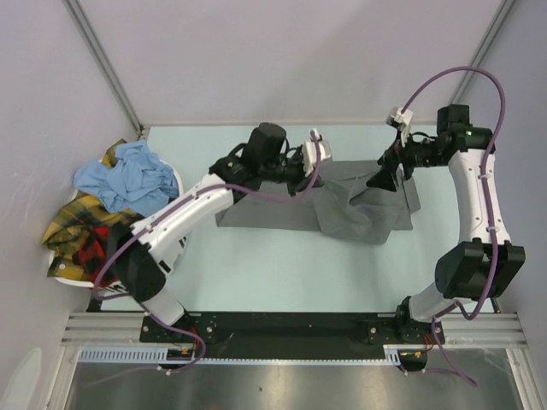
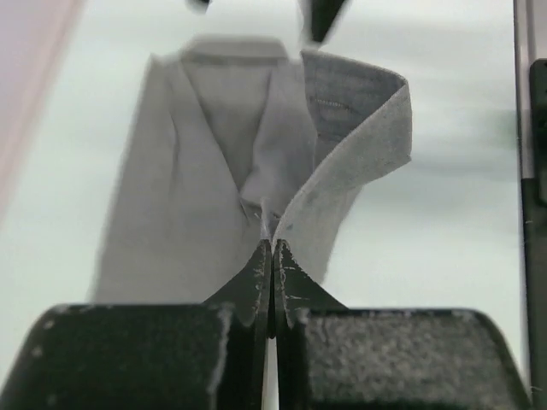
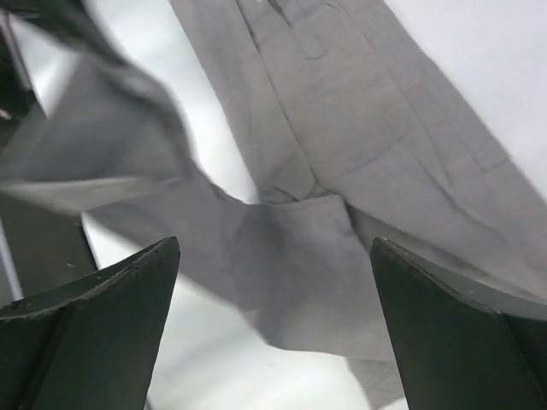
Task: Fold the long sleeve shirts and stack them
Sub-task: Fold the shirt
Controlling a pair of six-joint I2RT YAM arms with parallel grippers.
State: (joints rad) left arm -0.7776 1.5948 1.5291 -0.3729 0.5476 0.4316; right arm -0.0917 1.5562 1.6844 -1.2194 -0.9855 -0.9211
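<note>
Left claw (image 2: 272,249) is pressed together, pinching the grey shirt (image 1: 350,218) mid-tabletop (image 1: 282,273), right claw (image 3: 275,243) spread wide over its 3 o'clock end, other shirts (image 1: 120,184) heaped at 9 o'clock.

White basket (image 1: 58,273) almost wholly under the piled shirts (image 1: 120,179).

Left pincer (image 2: 272,249) closed, right pincer (image 3: 275,246) wide

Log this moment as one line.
left gripper: shut on plain grey cloth shirt | right gripper: open over shirt | fold: unfinished
</note>
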